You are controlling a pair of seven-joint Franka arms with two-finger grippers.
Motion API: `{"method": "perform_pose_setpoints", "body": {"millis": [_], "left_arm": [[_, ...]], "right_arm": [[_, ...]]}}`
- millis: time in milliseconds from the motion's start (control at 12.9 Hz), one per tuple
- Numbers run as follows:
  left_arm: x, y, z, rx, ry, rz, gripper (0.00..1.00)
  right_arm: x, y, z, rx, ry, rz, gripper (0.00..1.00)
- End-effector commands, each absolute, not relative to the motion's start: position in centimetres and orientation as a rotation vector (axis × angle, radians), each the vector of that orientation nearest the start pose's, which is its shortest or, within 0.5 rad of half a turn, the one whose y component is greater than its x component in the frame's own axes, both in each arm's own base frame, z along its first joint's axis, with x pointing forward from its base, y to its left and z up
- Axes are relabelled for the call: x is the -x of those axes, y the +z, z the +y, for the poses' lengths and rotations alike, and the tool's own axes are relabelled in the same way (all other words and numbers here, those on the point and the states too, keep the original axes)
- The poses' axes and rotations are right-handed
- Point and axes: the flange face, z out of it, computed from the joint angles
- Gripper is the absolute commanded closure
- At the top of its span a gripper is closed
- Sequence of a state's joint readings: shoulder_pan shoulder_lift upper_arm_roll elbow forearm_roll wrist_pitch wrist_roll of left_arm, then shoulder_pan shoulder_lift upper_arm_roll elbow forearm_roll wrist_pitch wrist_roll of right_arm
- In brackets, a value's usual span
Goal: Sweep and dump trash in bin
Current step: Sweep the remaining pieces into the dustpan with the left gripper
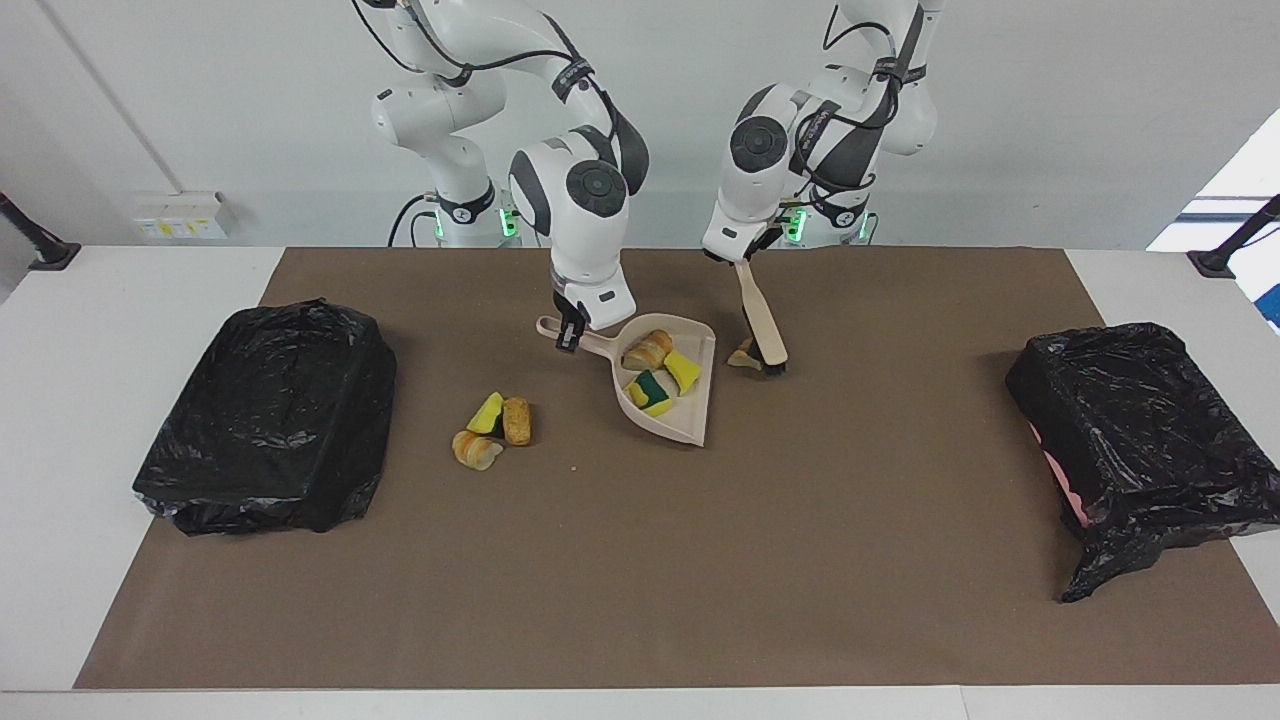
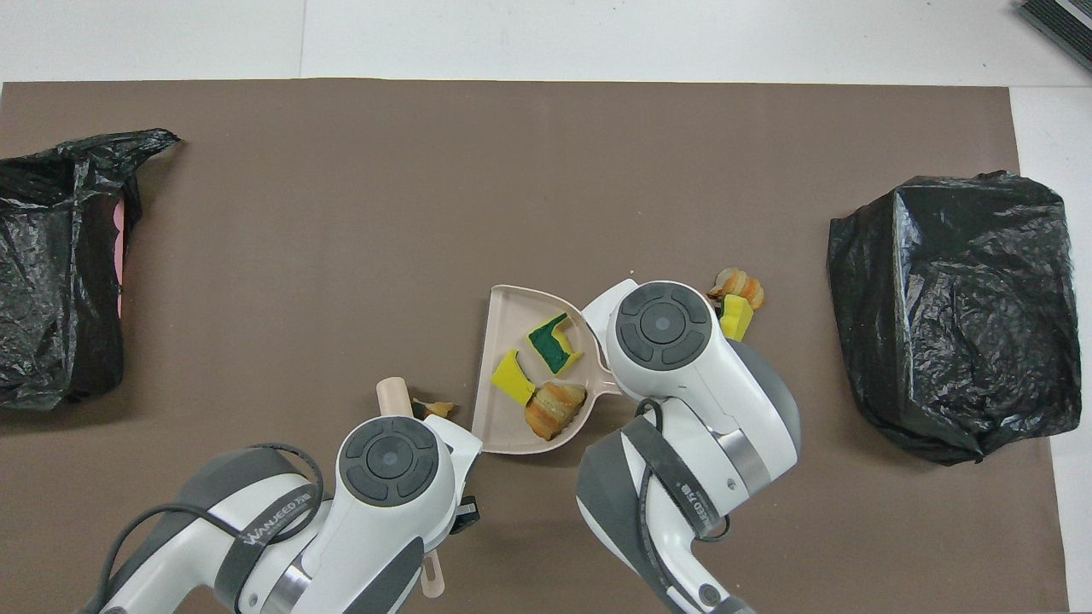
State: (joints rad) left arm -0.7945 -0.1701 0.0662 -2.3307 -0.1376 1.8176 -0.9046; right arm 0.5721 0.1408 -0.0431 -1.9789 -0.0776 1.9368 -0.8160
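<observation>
While the right gripper (image 1: pixel 568 335) has its jaws closed on the handle of the beige dustpan (image 1: pixel 690 425), the pan lies flat on the brown mat (image 1: pixel 640 580) near the middle of the table (image 1: pixel 60 450). Read as a clock face in the facing view, the pan's open mouth looks toward four o'clock. Inside it are three pieces of trash: an orange-tan scrap (image 1: pixel 648 350), a yellow scrap (image 1: pixel 683 370) and a yellow-and-green scrap (image 1: pixel 648 392).

The left gripper (image 1: pixel 745 258) hangs over the mat at about one o'clock from the pan, and its jaws are closed on the handle of the brush (image 1: pixel 760 320). The brush leans, with its dark bristles down at the mat. A lone scrap (image 1: pixel 742 355) lies just beside the bristles, outside the pan, at two o'clock from it.

A cluster of three scraps (image 1: pixel 492 432) lies on the mat at eight o'clock from the pan, well apart from both tools.

I judge the task to be a little under half done: three of seven pieces are collected and nothing is dumped yet. Four pieces are left to sweep. After that the pan must go to a bin, either the black-bagged bin at nine o'clock (image 1: pixel 265 415) or the black-bagged bin at three o'clock (image 1: pixel 1140 440).
</observation>
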Motion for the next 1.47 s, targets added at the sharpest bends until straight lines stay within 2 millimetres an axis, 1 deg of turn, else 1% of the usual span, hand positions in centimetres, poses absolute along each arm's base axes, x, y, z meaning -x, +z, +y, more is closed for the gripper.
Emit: {"method": "perform_pose_setpoints", "body": {"millis": [0,77,155,232,310,387,465,697,852,1006,1239,1394], "left_arm": [[-29.9,37.8,-28.0,2.915,0.47,-0.504,1.0],[-29.9,37.1,-27.5,2.92,0.449,-0.557,1.0],[-30.5,36.7,-27.0,2.934,0.425,-0.608,1.0],[-31.2,36.6,-26.8,2.949,0.404,-0.639,1.0],[-32.4,36.4,-25.8,2.955,0.391,-0.693,1.0],[-32.8,36.2,-25.1,2.96,0.388,-0.704,1.0],[-33.1,35.9,-24.8,2.968,0.395,-0.672,1.0],[-33.8,35.5,-24.0,3.029,0.407,-0.464,1.0],[-33.9,35.7,-25.0,3.086,0.36,-0.332,1.0],[-33.0,35.8,-26.9,3.12,0.358,-0.174,1.0],[-30.9,35.5,-31.0,3.186,0.33,-0.05,1.0],[-29.8,36.6,-33.6,3.209,0.318,0.009,1.0]], "right_arm": [[-47.5,38.2,28.0,2.4,0.263,-2.111,1.0],[-47.2,37.7,28.1,2.4,0.274,-2.109,1.0],[-46.8,37.5,28.9,2.391,0.265,-2.121,1.0],[-46.6,37.2,29.2,2.396,0.269,-2.116,1.0],[-46.4,36.6,29.2,2.394,0.286,-2.115,1.0],[-46.0,36.0,29.4,2.403,0.29,-2.108,1.0],[-45.6,35.3,29.5,2.411,0.294,-2.099,1.0],[-45.7,35.1,29.2,2.413,0.311,-2.096,1.0],[-45.7,35.2,29.1,2.422,0.324,-2.086,1.0],[-45.7,35.2,28.9,2.427,0.334,-2.08,1.0],[-45.9,35.4,28.5,2.432,0.344,-2.071,1.0],[-45.9,35.6,28.4,2.434,0.345,-2.07,1.0]]}}
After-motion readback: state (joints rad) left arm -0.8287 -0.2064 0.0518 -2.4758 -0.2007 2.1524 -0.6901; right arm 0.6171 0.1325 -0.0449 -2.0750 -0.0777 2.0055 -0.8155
